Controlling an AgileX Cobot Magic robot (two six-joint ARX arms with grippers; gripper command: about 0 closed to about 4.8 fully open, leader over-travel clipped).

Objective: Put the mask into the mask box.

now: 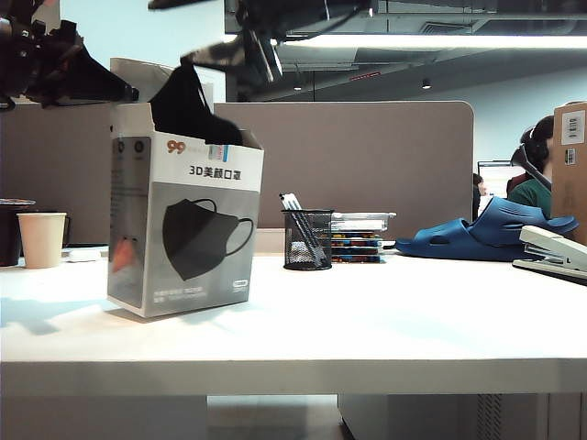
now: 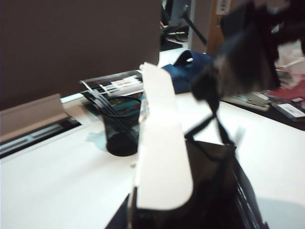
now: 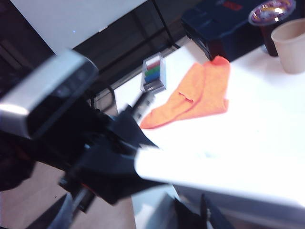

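a: why does the mask box (image 1: 183, 225) stand upright near the left of the table (image 1: 367, 321)?

b: likely so its open top faces up. the flap (image 2: 162, 143) leans back, leaving the mouth clear. the mask (image 1: 188, 105) is half in already: black fabric pokes out above the rim, part of it down inside.

a: and the left gripper (image 1: 64, 69)?

b: it sits high at the left of the exterior view, beside the box top, jaws pressed together. it looks placed to steady the flap or the box, though contact cannot be made out.

a: the right gripper (image 1: 243, 55)?

b: above the box mouth, over the mask. its jaws stand apart, and the blurred wrist view does not show whether they touch the fabric. the pose suggests pushing the mask further down.

a: the room?

b: a white desktop in an office, a grey partition (image 1: 367, 165) behind. a mesh pen cup (image 1: 307, 240), a paper cup (image 1: 42, 238), a blue clog (image 1: 486, 234), a stapler (image 1: 555, 252), an orange cloth (image 3: 195, 95).
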